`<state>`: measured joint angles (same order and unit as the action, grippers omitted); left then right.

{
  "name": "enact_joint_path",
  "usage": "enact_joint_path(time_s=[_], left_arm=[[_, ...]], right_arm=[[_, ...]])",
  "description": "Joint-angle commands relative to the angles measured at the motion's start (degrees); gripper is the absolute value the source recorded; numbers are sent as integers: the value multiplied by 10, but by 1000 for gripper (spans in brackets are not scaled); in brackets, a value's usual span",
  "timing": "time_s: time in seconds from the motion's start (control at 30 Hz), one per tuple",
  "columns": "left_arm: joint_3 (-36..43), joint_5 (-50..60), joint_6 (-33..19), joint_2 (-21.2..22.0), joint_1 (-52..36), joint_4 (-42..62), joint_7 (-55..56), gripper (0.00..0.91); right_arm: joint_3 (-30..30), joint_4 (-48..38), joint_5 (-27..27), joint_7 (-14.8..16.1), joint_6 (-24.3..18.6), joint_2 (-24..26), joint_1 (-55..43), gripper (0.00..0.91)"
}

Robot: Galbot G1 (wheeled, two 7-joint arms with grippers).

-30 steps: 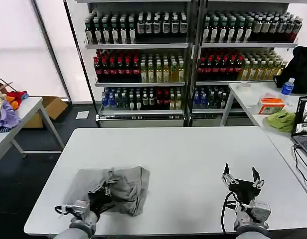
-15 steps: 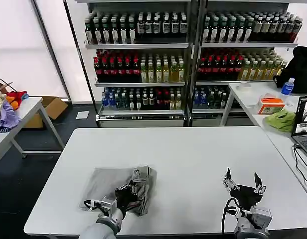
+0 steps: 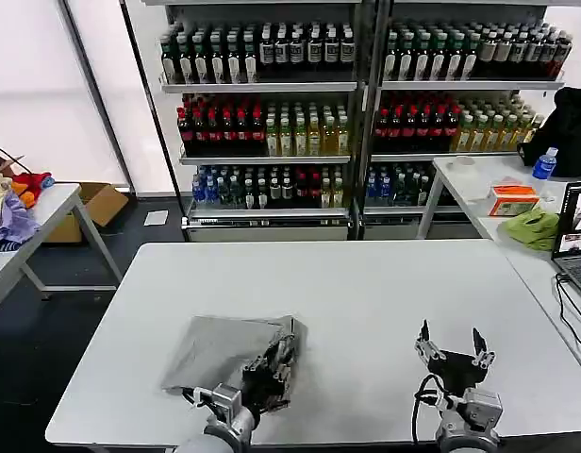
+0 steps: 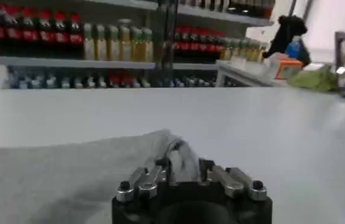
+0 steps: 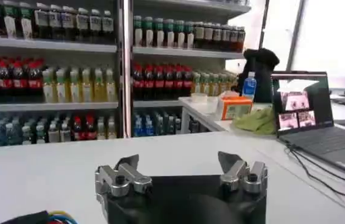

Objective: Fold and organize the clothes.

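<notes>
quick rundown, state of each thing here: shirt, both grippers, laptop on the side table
grey shirt: lying on the white table, partly folded, its right edge bunched up and lifted
left gripper: shut on the grey shirt's bunched edge, near the table's front
right gripper: open, holding nothing, above the table's front right
laptop: lid open, screen lit, on the side table

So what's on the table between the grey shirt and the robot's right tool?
Nothing. In the head view only bare white table lies between the shirt and the open right tool.
</notes>
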<state>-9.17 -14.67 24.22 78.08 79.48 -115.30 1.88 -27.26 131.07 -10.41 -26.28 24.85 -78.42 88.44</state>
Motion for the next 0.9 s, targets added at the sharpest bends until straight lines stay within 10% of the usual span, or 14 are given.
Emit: enact_joint_path(time_s=[0.03, 0.2, 0.5, 0.9], left_arm=[[15, -288, 18, 21, 10, -84, 79, 907], [-77, -409, 17, 12, -11, -145, 126, 907], [-234, -126, -11, -67, 10, -51, 65, 907], [-243, -64, -13, -58, 40, 1, 17, 907]], right_arm=[[1, -10, -3, -1, 1, 5, -16, 907], [3, -24, -9, -1, -5, 16, -18, 907], [21, -32, -24, 0, 7, 34, -59, 907], [27, -37, -39, 1, 6, 47, -68, 907]])
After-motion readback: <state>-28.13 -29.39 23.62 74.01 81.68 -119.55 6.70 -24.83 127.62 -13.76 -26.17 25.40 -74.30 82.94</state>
